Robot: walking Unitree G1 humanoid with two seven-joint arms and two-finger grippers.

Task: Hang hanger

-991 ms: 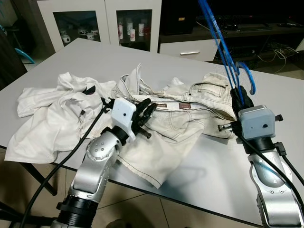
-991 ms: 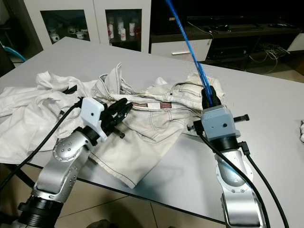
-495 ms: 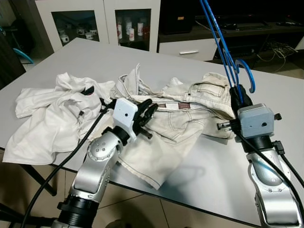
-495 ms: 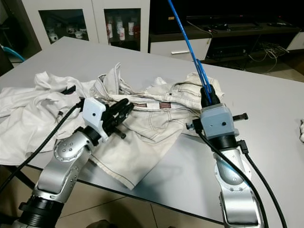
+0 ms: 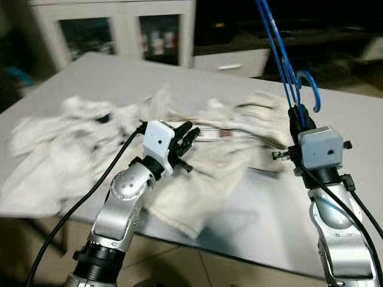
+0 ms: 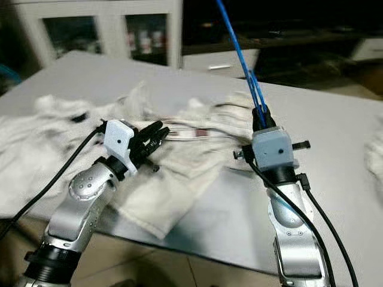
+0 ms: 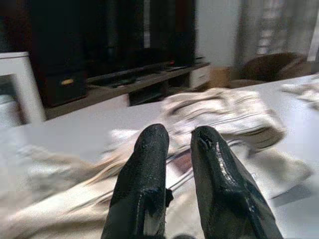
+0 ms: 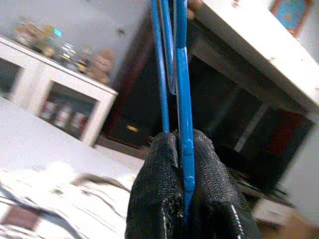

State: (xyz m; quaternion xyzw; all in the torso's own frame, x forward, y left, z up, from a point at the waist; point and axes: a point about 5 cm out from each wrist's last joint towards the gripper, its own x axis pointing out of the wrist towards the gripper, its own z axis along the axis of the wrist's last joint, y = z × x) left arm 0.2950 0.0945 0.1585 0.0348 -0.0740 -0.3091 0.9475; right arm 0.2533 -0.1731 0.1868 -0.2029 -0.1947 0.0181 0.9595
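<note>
Glossy blue hanger (image 5: 281, 57), matt cloth trousers (image 5: 215, 173)

The clothes (image 5: 197, 155) are lying on the table (image 5: 353, 119). The left gripper (image 5: 187, 139) is hovering over the clothes. The right gripper (image 5: 298, 116), right of the clothes, is gripping the hanger (image 5: 281, 54), which is rising upright above the table.

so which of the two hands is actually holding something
The right hand: its black fingers are clamped on the blue hanger, which sticks upward. The left hand hovers over the pale clothes, holding nothing.
</note>
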